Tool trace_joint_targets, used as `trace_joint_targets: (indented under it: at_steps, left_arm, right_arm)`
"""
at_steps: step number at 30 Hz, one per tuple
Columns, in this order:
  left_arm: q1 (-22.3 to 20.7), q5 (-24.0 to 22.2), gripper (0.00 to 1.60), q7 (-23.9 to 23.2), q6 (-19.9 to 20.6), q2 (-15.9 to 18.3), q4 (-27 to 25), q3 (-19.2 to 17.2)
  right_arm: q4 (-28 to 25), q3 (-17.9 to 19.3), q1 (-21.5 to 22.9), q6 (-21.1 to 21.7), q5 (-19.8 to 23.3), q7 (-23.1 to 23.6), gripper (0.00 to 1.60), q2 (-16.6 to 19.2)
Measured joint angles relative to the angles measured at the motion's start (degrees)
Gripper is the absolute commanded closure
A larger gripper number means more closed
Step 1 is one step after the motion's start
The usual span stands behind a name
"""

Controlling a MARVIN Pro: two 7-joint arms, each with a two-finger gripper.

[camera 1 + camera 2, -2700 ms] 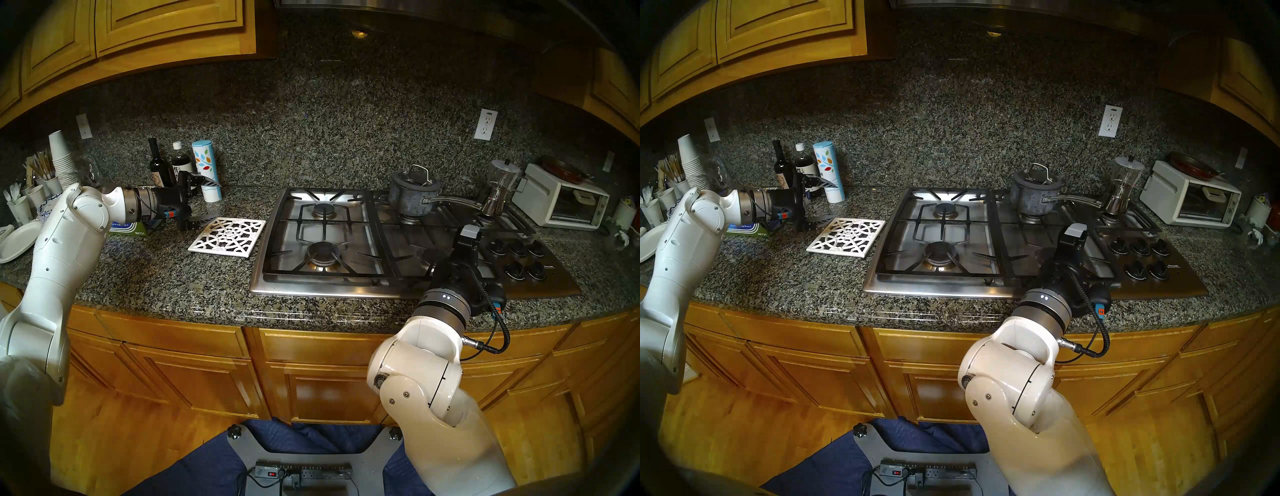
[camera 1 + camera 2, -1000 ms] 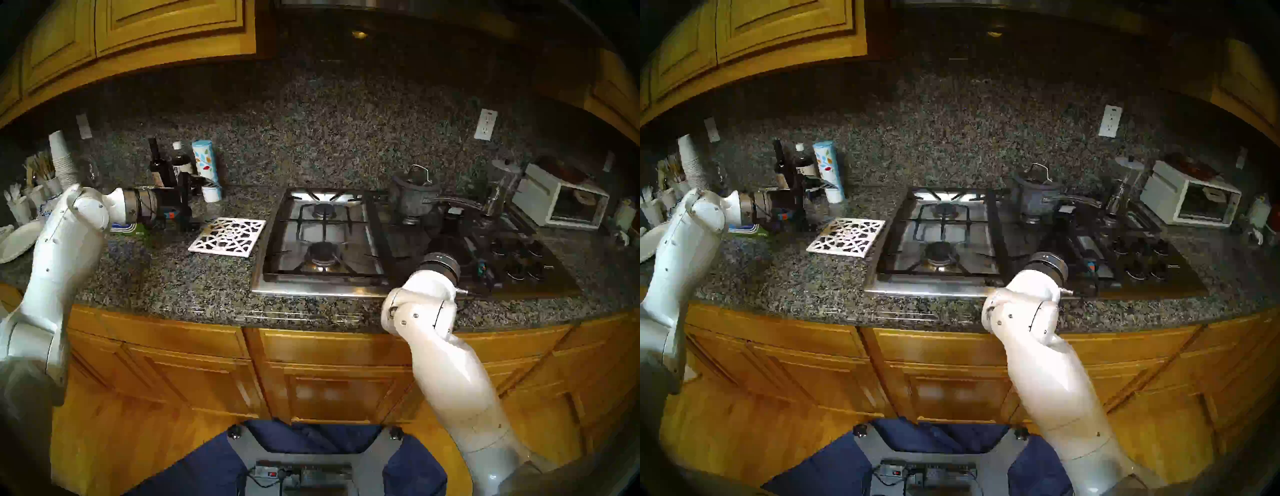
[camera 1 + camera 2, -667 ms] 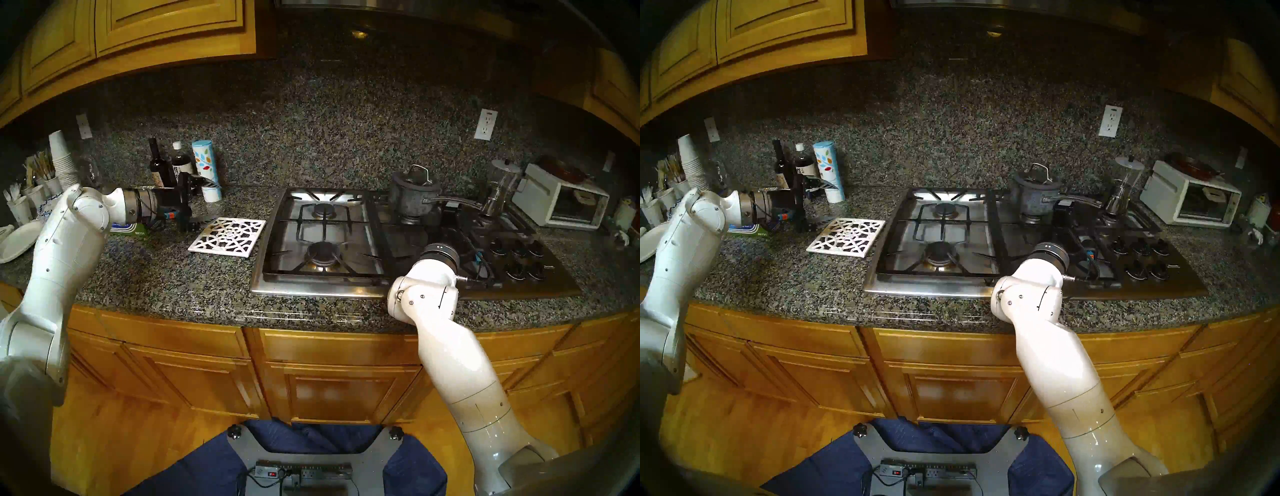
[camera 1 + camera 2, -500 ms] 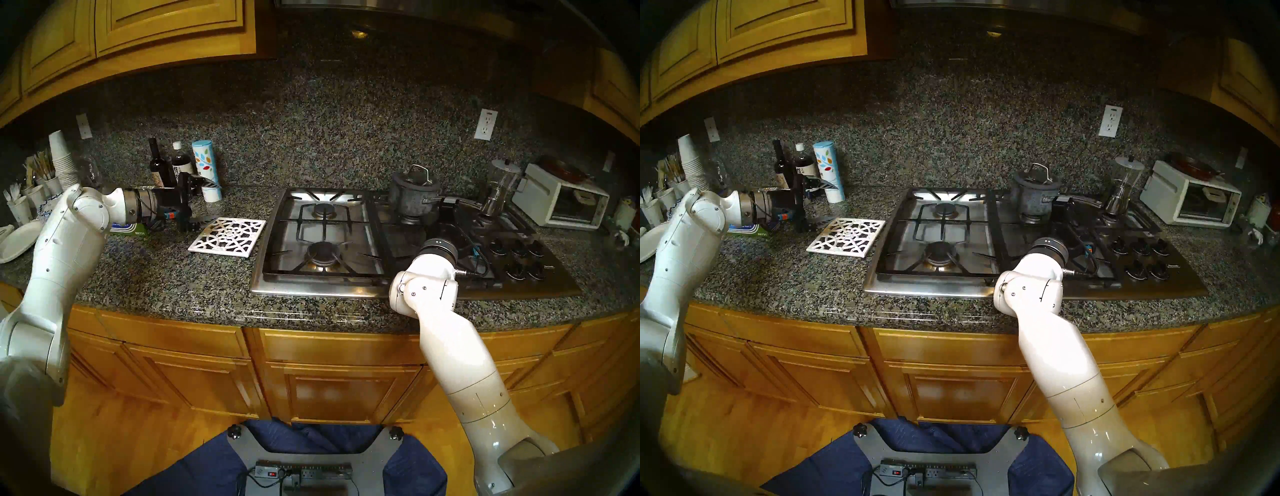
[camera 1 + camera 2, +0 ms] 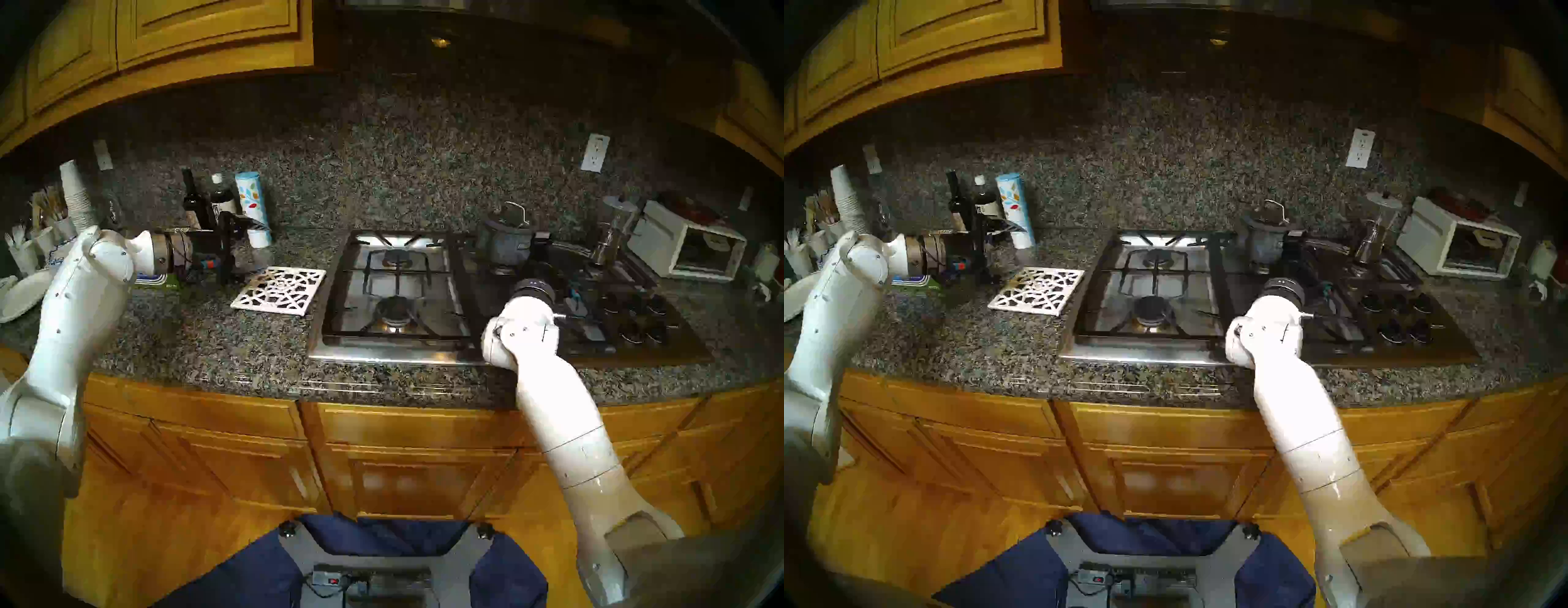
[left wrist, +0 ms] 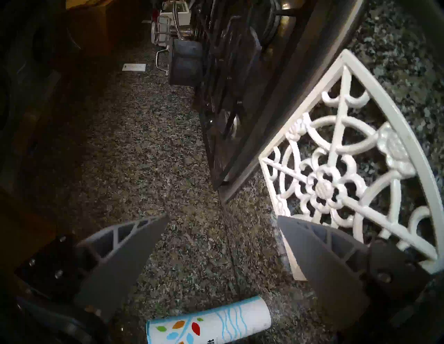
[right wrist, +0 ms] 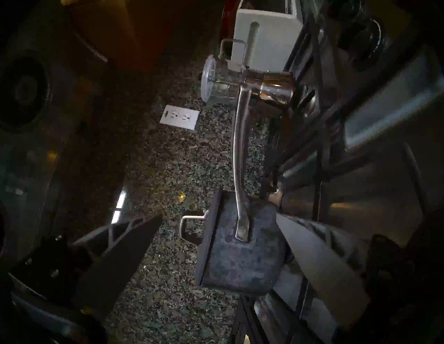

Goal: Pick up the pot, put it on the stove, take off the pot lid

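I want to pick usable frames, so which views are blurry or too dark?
Both head views are soft and blocky, darkest over the stove on the right. The right wrist view is dim, with the pot murky. The left wrist view is sharpest, with the trivet bright.

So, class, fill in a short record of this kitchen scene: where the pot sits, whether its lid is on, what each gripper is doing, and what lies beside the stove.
pot: on the stove's back grate, handle toward the coffee maker
pot lid: on the pot
right gripper: open, at the pot, holding nothing
left gripper: open, empty, above the counter
trivet: flat on the counter, left of the stove
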Motion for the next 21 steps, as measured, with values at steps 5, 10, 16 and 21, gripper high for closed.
trace_joint_targets:
  at_steps: [5,10,16,21]
  left_arm:
    - [0.0,0.0,0.0,0.0,0.0,0.0,0.0,0.0]
    - [0.0,0.0,0.0,0.0,0.0,0.0,0.0,0.0]
    - [0.0,0.0,0.0,0.0,0.0,0.0,0.0,0.0]
    - [0.0,0.0,0.0,0.0,0.0,0.0,0.0,0.0]
  right_arm:
    - [3.0,0.9,1.8,1.4,2.3,2.8,0.0,-0.6]
    - [6.0,1.8,3.7,2.6,4.2,5.7,0.0,-1.1]
    - [10.4,2.8,6.1,3.9,6.8,9.6,0.0,-1.6]
    - [14.0,3.8,7.8,4.7,8.8,12.9,0.0,-1.8]
